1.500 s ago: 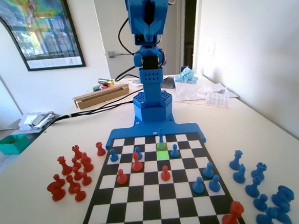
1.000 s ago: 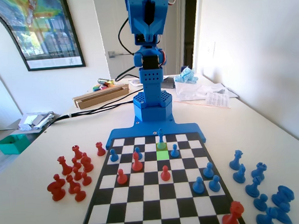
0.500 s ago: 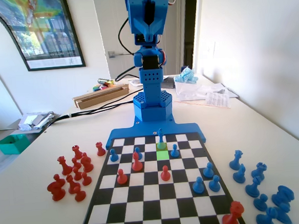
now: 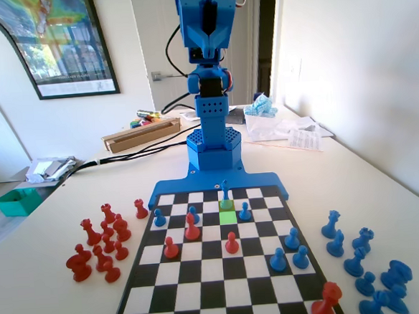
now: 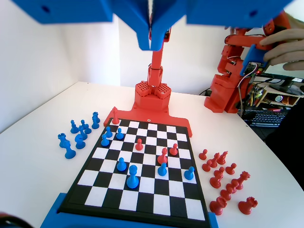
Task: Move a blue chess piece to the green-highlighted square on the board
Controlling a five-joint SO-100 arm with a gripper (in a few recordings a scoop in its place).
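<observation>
While raised, gripper (image 5: 152, 40) closed, high above the blue chess piece (image 4: 226, 192).

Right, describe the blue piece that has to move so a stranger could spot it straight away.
In the fixed view, look at the far end of the board, by the blue arm's base. The green-highlighted square lies in the second row from there, and the blue chess piece stands on the square just beyond it. It is slimmer and taller than the squat blue pawns flanking the green square.
</observation>
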